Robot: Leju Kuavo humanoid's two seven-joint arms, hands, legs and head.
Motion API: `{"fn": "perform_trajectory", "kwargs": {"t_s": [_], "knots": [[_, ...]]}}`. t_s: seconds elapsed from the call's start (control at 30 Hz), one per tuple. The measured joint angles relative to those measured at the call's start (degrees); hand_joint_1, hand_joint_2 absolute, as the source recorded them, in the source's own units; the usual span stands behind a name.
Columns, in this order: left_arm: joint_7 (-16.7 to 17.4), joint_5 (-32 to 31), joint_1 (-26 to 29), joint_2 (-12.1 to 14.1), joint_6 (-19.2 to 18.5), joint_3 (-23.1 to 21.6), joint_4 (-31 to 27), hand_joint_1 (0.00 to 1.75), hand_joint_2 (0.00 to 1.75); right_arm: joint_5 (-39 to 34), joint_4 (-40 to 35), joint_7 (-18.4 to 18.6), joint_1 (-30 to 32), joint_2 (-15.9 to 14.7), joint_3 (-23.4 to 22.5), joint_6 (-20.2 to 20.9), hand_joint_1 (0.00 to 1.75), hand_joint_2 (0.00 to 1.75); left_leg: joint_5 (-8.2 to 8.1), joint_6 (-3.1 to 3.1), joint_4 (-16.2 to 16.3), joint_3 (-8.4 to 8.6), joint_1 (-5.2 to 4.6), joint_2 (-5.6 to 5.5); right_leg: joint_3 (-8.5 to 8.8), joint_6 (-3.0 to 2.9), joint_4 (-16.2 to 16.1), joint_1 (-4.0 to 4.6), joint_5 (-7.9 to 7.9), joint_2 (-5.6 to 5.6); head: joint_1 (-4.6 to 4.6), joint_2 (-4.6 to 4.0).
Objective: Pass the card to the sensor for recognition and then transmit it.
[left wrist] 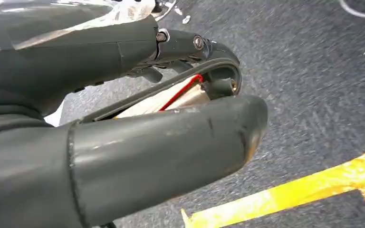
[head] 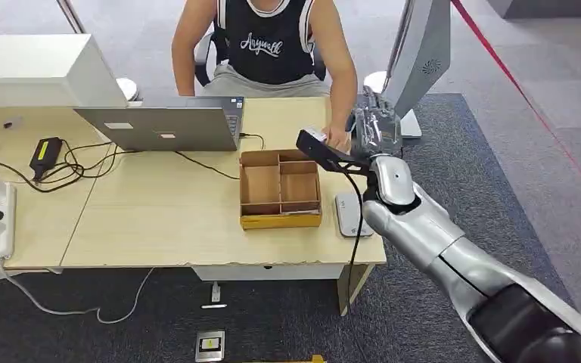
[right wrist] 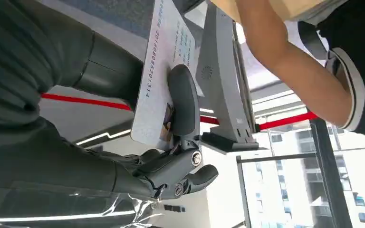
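Nearest in the head view, the silver right arm (head: 439,242) reaches over the desk's (head: 159,227) right end, past the pale sensor (head: 346,214) lying flat by the box (head: 281,189). The right hand (head: 376,127) pinches the card (right wrist: 164,71), a dark finger pressed across its face, long axis running out from the hand. The person's hand (head: 338,138) waits just beside it, so the handover looks imminent. The left hand (left wrist: 123,118) hangs over the floor, fingers curled in on something flat with a red edge that cannot be identified.
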Motion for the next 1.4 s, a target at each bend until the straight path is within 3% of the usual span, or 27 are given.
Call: {"fn": "perform_trajectory", "kwargs": {"t_s": [0.23, 0.67, 1.23, 1.27, 1.3, 1.4], "knots": [[0.17, -0.22, -0.69, 0.00, -0.26, -0.79, 0.00, 0.00, 0.00, -0.63, 3.49, -0.70, -5.11, 3.71, 1.68, 2.12, 1.75, 1.75, 0.00, 0.00, 0.00, -0.04, 0.00, 0.00, -0.04, 0.00, 0.01, 0.00, 0.00, 0.00, 0.02, 0.02], [0.00, 0.31, -0.55, 0.04, -0.15, -1.49, 0.20, 0.00, 0.00, -5.31, 18.41, -2.21, -11.79, 11.52, 3.63, 0.39, 1.75, 1.75, 0.00, 0.00, 0.00, -0.06, 0.02, 0.00, -0.07, 0.00, 0.00, 0.02, 0.00, 0.00, 0.02, 0.00], [-0.50, 0.98, 0.22, 0.07, 0.13, -1.49, 0.26, 0.00, 0.00, -5.81, 22.29, -2.82, -11.91, 13.99, 3.76, 0.02, 1.75, 1.75, 0.00, 0.00, 0.00, -0.06, 0.02, 0.00, -0.08, 0.00, 0.00, 0.02, 0.00, 0.00, 0.02, 0.02], [-0.52, 0.98, 0.22, 0.07, 0.13, -1.49, 0.26, 0.00, 0.00, -5.83, 22.42, -2.84, -11.92, 14.05, 3.78, 0.02, 0.98, 1.75, 0.00, 0.00, 0.00, -0.06, 0.02, 0.00, -0.08, 0.00, 0.00, 0.02, 0.00, 0.00, 0.00, 0.00], [-0.55, 0.98, 0.23, 0.07, 0.13, -1.49, 0.26, 0.00, 0.00, -5.86, 22.62, -2.84, -11.92, 14.10, 3.82, 0.02, 0.02, 1.75, 0.00, 0.00, 0.00, -0.06, 0.02, 0.00, -0.08, 0.00, 0.00, 0.02, -0.01, 0.00, 0.02, 0.00], [-0.59, 0.99, 0.29, 0.09, 0.13, -1.49, 0.28, 0.00, 0.00, -6.01, 23.08, -2.95, -11.91, 14.23, 4.02, -0.07, 0.00, 1.75, 0.00, -0.01, 0.00, -0.05, 0.02, 0.00, -0.08, 0.00, 0.00, 0.02, -0.01, 0.00, 0.00, 0.00]]}}
